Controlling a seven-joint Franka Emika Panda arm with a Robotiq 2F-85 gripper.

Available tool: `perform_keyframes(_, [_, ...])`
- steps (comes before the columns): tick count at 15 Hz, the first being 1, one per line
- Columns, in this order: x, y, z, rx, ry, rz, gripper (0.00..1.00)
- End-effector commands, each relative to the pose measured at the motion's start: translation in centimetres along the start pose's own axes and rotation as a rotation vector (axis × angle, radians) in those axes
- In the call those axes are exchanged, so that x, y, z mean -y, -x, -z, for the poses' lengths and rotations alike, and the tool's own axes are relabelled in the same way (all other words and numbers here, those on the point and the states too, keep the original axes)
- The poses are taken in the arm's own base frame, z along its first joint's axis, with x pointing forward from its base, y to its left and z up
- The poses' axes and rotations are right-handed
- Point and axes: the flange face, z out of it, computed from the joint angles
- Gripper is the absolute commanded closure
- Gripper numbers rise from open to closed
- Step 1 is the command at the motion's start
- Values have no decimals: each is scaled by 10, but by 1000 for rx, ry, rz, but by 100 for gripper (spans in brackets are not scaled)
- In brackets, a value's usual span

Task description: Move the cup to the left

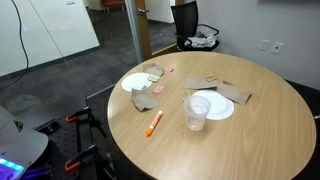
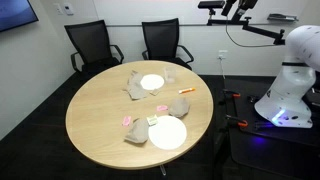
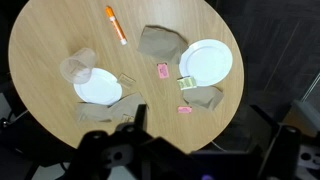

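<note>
The small, clear, tapered plastic tumbler (image 1: pixel 197 112) stands upright near the tabletop edge, just beside a flat round white plate (image 1: pixel 216 106). The gripper (image 3: pixel 137 120) hangs well above the table; its jaws are fully open. Hazard: the tumbler's thin, smooth, light walls may buckle, slip or tip against the plate.

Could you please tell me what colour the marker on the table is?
The marker is orange, clearest in the wrist view.

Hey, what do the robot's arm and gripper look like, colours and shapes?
The arm is glossy white with rounded segments, and a blue light glows at its base. The gripper is black and blocky, blurred in the wrist view. A thin dark cable seems to hang from it in an exterior view. No markings are legible.
</note>
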Motion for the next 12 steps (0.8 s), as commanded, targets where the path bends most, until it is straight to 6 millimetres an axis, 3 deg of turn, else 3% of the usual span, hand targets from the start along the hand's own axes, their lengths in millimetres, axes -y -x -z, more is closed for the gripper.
perform_keyframes(1, [0, 0, 0, 1, 0, 0, 0])
perform_keyframes(6, [0, 0, 0, 1, 0, 0, 0])
perform_keyframes(12, [-14, 1, 0, 3, -14, -16, 0])
